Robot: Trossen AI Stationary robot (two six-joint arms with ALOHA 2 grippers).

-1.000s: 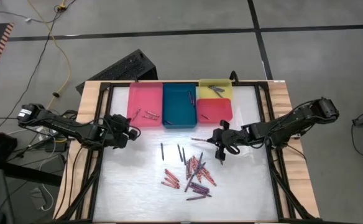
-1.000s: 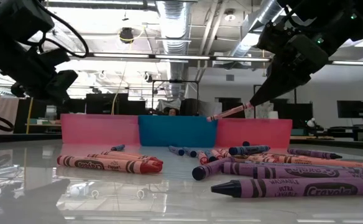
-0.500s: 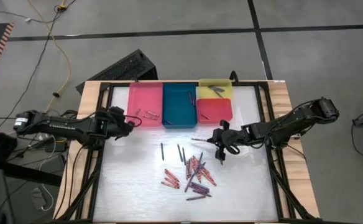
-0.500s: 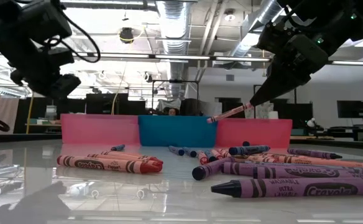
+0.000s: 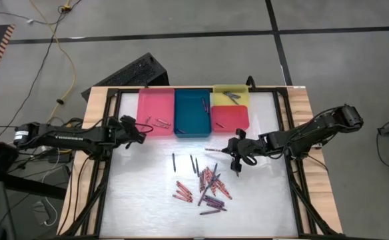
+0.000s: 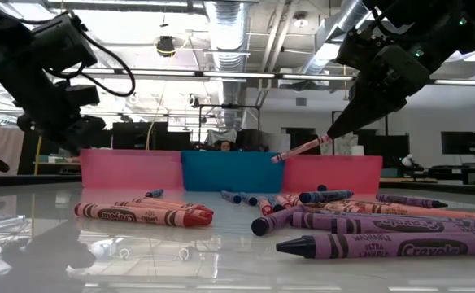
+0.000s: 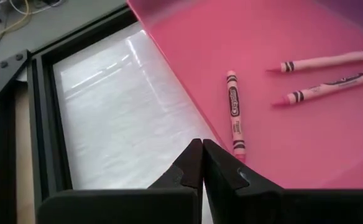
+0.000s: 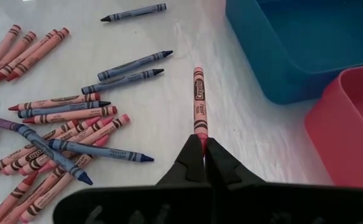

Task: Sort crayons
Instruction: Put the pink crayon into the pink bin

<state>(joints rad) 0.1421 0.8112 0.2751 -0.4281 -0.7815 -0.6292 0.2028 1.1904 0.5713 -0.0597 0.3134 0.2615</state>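
Several crayons point(image 5: 208, 187) in red, pink, purple and blue lie loose on the white table. My right gripper point(image 5: 230, 151) hangs above the table, near the red tray point(image 5: 238, 120), shut on a pink crayon point(image 8: 198, 102). My left gripper point(image 7: 201, 150) is shut and empty. It hovers at the near left corner of the pink tray point(image 5: 151, 107), where three pink crayons point(image 7: 236, 118) lie flat on the tray floor. My right gripper pinches the pink crayon by one end point(image 8: 199, 129) between its two fingertips. The crayon runs on in line with the fingers, toward the table's left. It is lifted clear of the table and slopes down away from the fingers point(image 6: 301, 148).
The pink, teal point(image 5: 191, 113), yellow point(image 5: 231, 97) and red trays stand in a row along the far edge. A black frame point(image 5: 108, 167) borders the table on both sides. Bare white table lies between the trays and the pile and at the near left.
My left gripper has gone toward the table's far edge, up to the pink tray's near left corner. My right gripper and its crayon have kept still.
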